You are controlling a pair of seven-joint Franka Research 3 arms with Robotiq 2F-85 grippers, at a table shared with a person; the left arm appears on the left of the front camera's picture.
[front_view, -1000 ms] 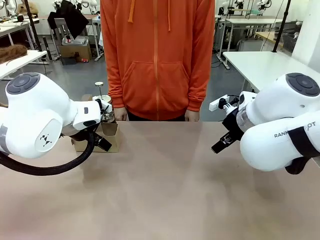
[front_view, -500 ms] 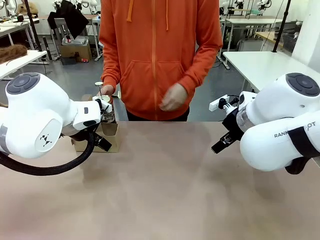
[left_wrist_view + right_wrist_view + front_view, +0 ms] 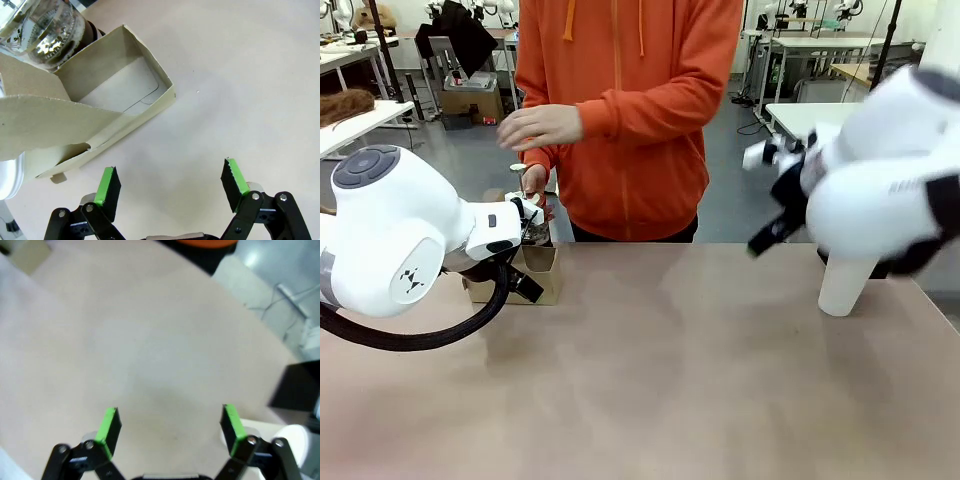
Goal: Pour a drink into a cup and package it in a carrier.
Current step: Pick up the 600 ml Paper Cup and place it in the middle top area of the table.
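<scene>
Beside the carrier (image 3: 117, 87) and pitcher (image 3: 50, 30), left jaws gape; right jaws gape near the cup (image 3: 842, 287).

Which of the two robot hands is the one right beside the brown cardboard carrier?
The left hand: it hovers open just next to the carrier, while the right hand is across the table, near the white cup.

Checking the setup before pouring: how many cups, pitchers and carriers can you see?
White paper cup: 1
Glass pitcher: 1
Cardboard carrier: 1
Total: 3
</scene>
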